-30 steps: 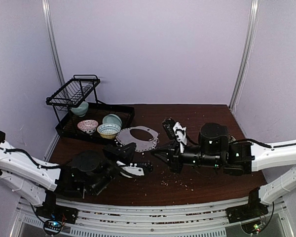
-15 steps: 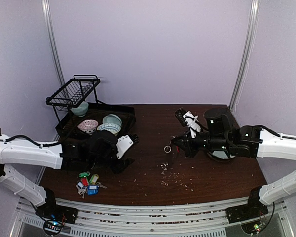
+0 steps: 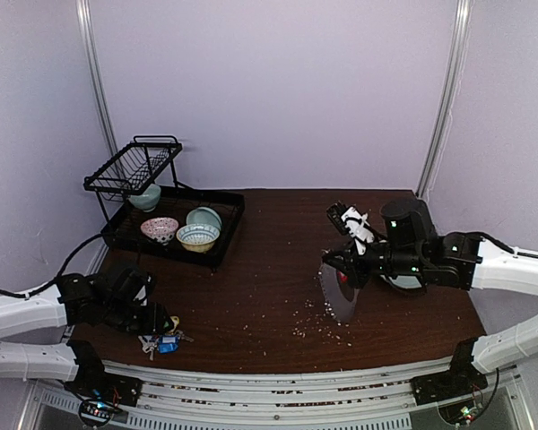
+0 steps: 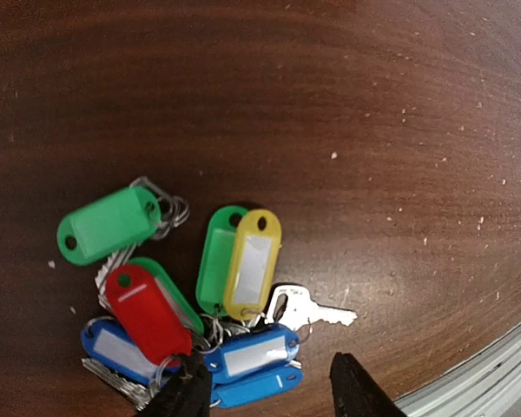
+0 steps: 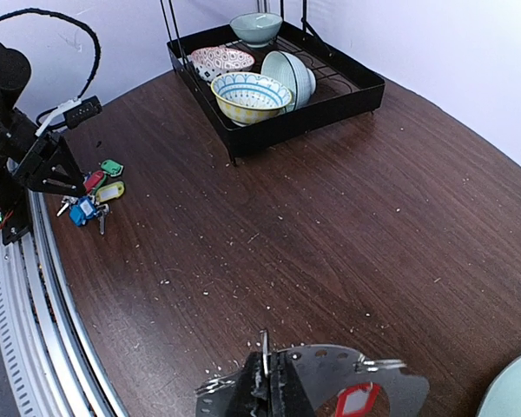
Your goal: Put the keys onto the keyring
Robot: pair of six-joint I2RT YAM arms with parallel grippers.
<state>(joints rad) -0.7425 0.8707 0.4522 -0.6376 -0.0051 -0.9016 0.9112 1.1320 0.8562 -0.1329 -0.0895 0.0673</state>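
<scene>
The keys (image 4: 200,295) lie in a fanned heap on the surface (image 4: 330,104) at about 7 o'clock, near its front edge, with green, red, yellow and blue tags. My left claw (image 4: 267,382) hangs over them, jaws partly apart, blue tags between. The keyring (image 5: 391,373) is well apart, around 3 o'clock, tilted up on edge — my right claw (image 5: 265,387) is clamped on its rim.

Dark brown wood-grain tabletop (image 3: 269,260), sprinkled with pale crumbs (image 3: 309,321), densest mid-table toward the near edge. Near-left, just inside the edge, a bunch of keys (image 4: 213,278) lies flat, with green, red, yellow and blue tags fanned out. Far-left stands a black tray (image 5: 313,113). On the right is a pale green plate (image 5: 514,391), partly hidden.
</scene>
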